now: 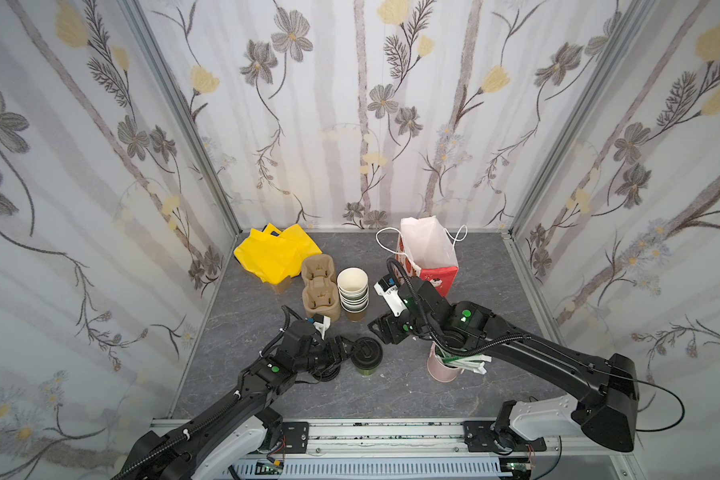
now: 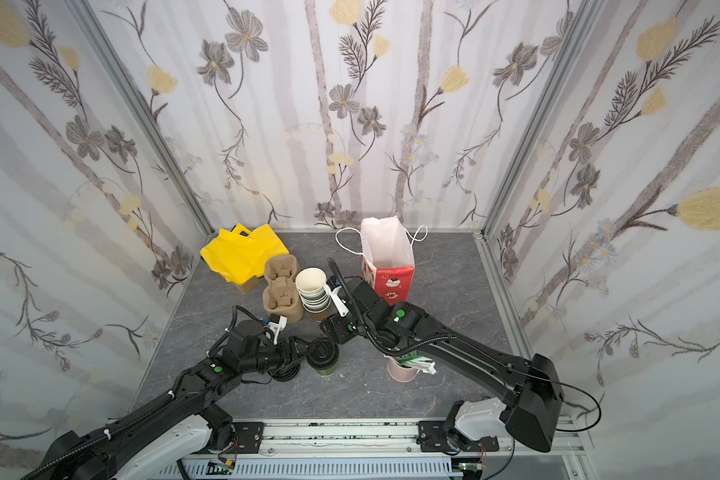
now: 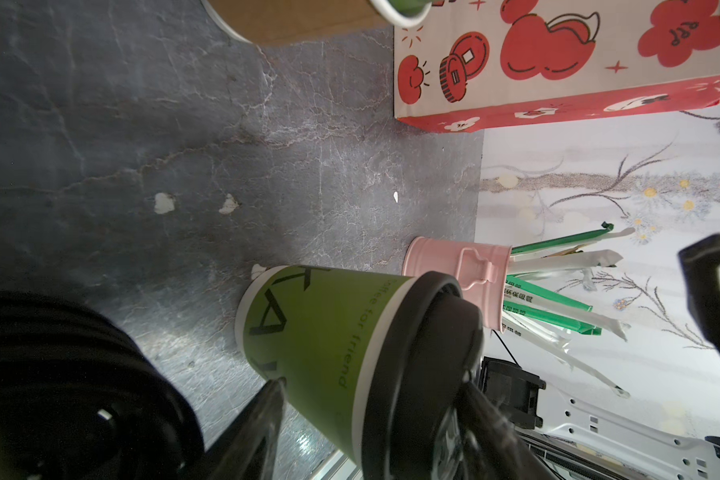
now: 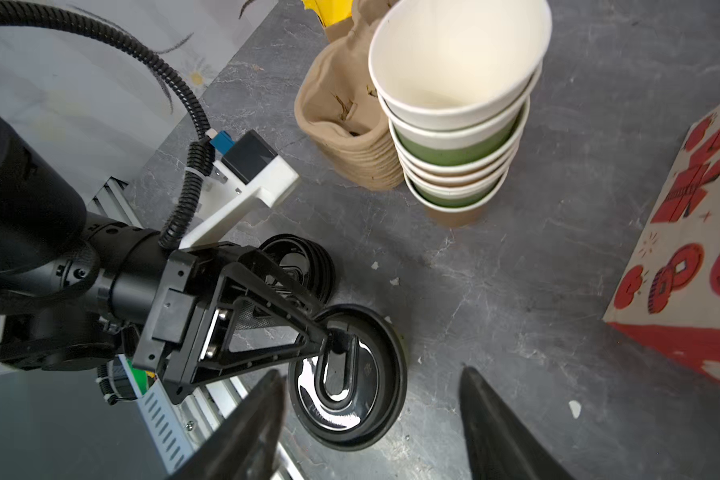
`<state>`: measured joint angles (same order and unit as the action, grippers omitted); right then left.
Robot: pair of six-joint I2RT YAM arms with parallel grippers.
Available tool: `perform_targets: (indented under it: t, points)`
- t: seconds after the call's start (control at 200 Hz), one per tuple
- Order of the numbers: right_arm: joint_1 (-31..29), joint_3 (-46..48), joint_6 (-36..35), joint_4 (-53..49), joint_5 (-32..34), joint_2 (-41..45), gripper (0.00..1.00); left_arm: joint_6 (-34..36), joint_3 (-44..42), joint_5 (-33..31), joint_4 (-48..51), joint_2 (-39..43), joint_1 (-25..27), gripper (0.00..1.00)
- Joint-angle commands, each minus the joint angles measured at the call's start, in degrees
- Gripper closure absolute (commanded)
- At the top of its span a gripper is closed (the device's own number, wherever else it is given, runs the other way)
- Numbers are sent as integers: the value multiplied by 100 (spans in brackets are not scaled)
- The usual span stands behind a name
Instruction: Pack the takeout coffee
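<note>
Left arm lies low across the worktop, its wrist rolled so that the left fingers stand one above the other. They are spread open, with the cup just ahead of their tips. Right arm is held higher and bent at the elbow, with the right fingers angled downward. These too are apart and hold nothing, and the cup stands on the worktop below and just ahead of them. The left wrist view shows the cup's green wall and lettering between the two left fingertips, the lower tip by the wall near the base and the upper tip at the lid's rim. Whether either tip touches cannot be told. The right wrist view shows the cup's lid from above, with the upper left finger's tip lying over its centre recess, and a pile of lids just beyond the left fingers. Both top views show the cup between the two sets of fingers. The cup is upright: long axis vertical, base on the worktop, black lid uppermost.
</note>
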<state>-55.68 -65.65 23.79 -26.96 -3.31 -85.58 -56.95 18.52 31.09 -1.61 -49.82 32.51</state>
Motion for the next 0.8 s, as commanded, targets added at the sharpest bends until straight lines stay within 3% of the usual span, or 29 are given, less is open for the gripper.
perform_targets:
  t: [0.0,0.11,0.455,0.794]
  points:
    - [-47,331,934,533,-303,90,43,2,98,7,-21,25,-4,33]
    - [-136,447,1053,474,-319,37,52,2,144,58,-15,84,1,35]
    - [-286,527,1049,322,-373,-419,57,5,50,135,-15,121,-1,47]
    - [-294,596,1047,323,-460,-726,72,41,-8,178,-15,53,10,55]
